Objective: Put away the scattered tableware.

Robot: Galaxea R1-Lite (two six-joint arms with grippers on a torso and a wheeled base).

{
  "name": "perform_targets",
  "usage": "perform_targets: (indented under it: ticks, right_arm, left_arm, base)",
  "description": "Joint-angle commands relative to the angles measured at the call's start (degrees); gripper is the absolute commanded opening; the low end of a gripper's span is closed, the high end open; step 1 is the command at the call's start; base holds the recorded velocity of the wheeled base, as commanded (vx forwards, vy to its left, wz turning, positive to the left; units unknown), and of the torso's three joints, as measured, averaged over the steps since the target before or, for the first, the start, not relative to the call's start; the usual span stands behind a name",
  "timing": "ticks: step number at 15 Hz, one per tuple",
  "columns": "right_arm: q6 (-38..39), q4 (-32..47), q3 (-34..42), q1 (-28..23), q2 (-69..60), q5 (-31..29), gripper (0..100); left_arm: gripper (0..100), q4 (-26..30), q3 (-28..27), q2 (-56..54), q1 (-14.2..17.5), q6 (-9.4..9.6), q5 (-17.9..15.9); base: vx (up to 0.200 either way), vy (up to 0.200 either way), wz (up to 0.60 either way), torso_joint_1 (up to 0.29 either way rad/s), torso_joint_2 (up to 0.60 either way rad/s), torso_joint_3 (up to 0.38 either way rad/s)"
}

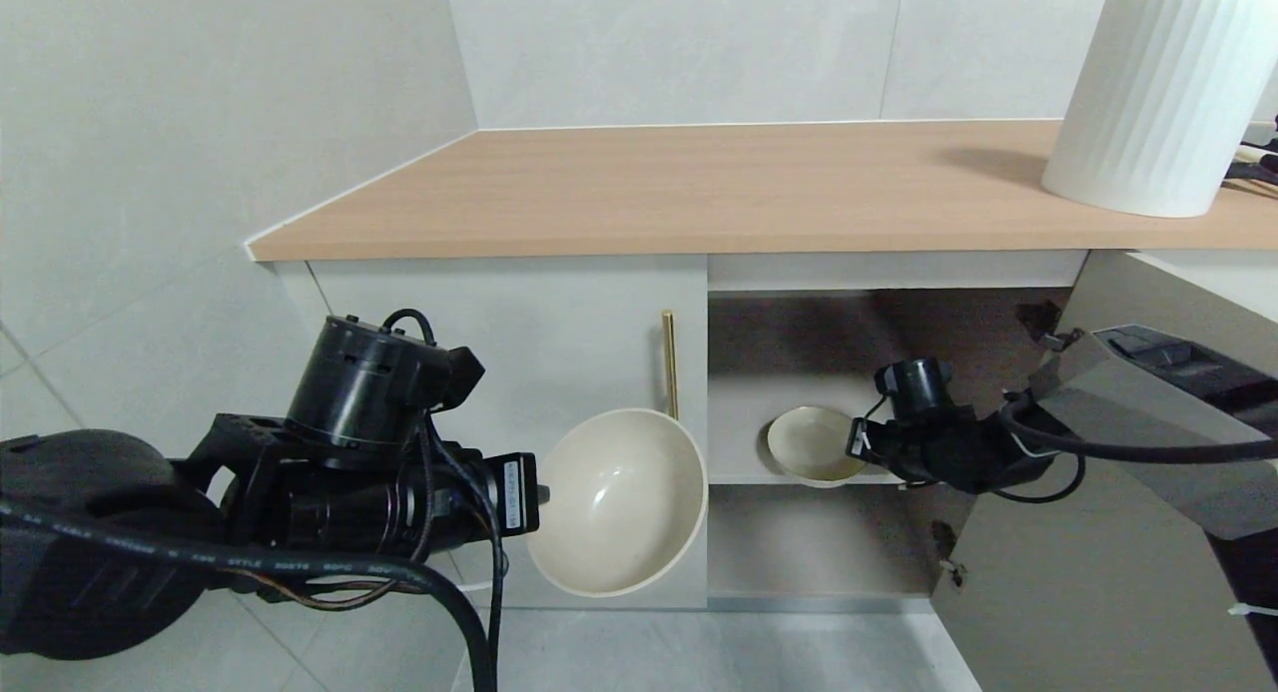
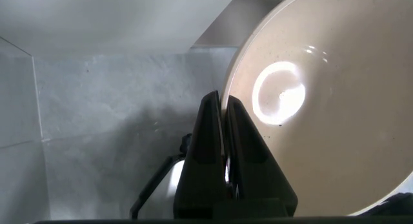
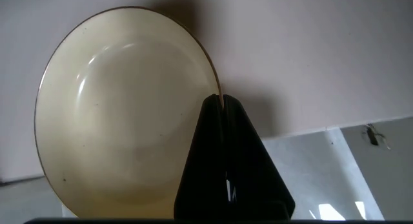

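At the open white cupboard (image 1: 739, 402), the right gripper (image 1: 861, 440) pinches a small round cream dish (image 1: 809, 442); the left gripper (image 1: 539, 494), at 9 o'clock, pinches a big round cream bowl (image 1: 619, 502) whose thin rim may slip out.

Cream bowl (image 1: 619, 502); cream plate (image 1: 811, 442), dark rim; wood-grain countertop (image 1: 699, 188).

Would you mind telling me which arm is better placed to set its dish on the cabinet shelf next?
Right. The right tool holds the small dish at the cabinet shelf; the left tool holds the large bowl in front of the closed door.
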Motion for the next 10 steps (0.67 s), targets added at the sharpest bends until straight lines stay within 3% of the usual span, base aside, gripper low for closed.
perform_targets:
  ticks: [1,10]
  right_arm:
    - [0.2,0.0,-1.1,-0.1,1.5,0.0,0]
    - [3.6,1.4,-8.9,-1.5,5.7,-2.2,0]
  left_arm:
    - [0,0.0,0.0,0.2,0.0,-0.03,0.0]
    - [0,-0.1,0.0,1.2,0.0,-0.03,0.0]
  base:
    - [0.000,0.000,0.00,0.000,0.00,0.000]
    - [0.000,0.000,0.00,0.000,0.00,0.000]
